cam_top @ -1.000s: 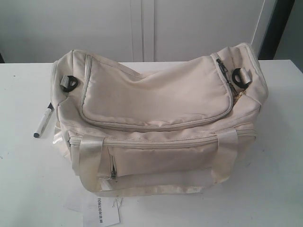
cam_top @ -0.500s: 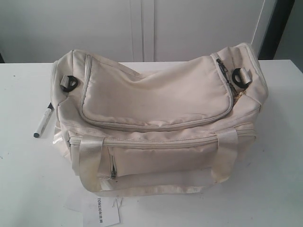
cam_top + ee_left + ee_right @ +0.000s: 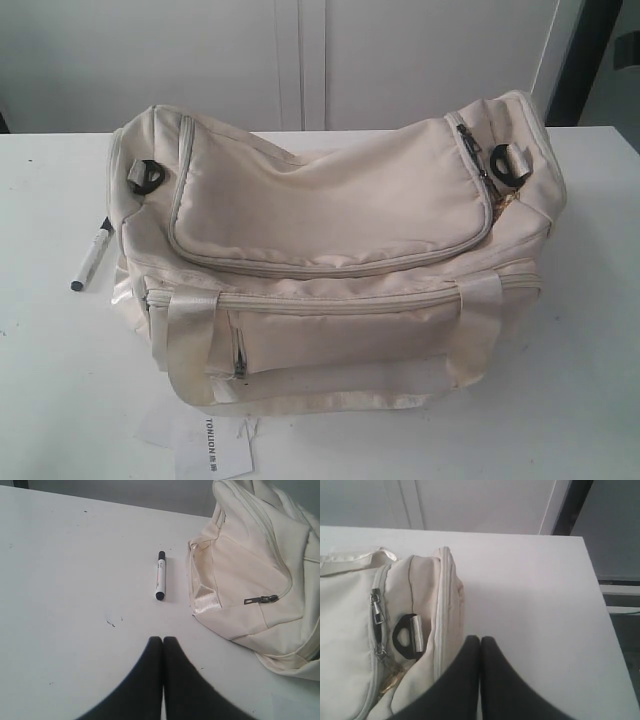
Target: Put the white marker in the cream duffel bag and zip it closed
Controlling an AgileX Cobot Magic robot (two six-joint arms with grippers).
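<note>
While the marker (image 3: pixel 90 258) lies loose on the table (image 3: pixel 50 390) at the left edge of the exterior view, just beside the bag's (image 3: pixel 330 210) left end and outside it, nothing of the task looks done. The bag fills the middle of the frame with its curved top flap lying flat and apparently zipped, and the zip pulls (image 3: pixel 480 155) sit at upper right next to a black buckle (image 3: pixel 507 160). A paper tag (image 3: pixel 215 445) lies at the bottom edge. Only a bit of the right arm shows here, at the upper right edge.

From the left wrist, the left gripper (image 3: pixel 162 639) has its fingers pressed together and holds nothing. The marker lies ahead of it on bare table, close to the bag's end but not touching it, with nothing in the way.

From the right wrist, the right gripper (image 3: pixel 480 638) is likewise closed and empty, hanging by the bag's buckle end with the zip pulls within sight.

The opening step seems to be still ahead. As I judge it, the flap must be unzipped before the marker can go in, so the right gripper would need to part its fingers and pinch a small pull, while the left parts its own to straddle the slim marker.
</note>
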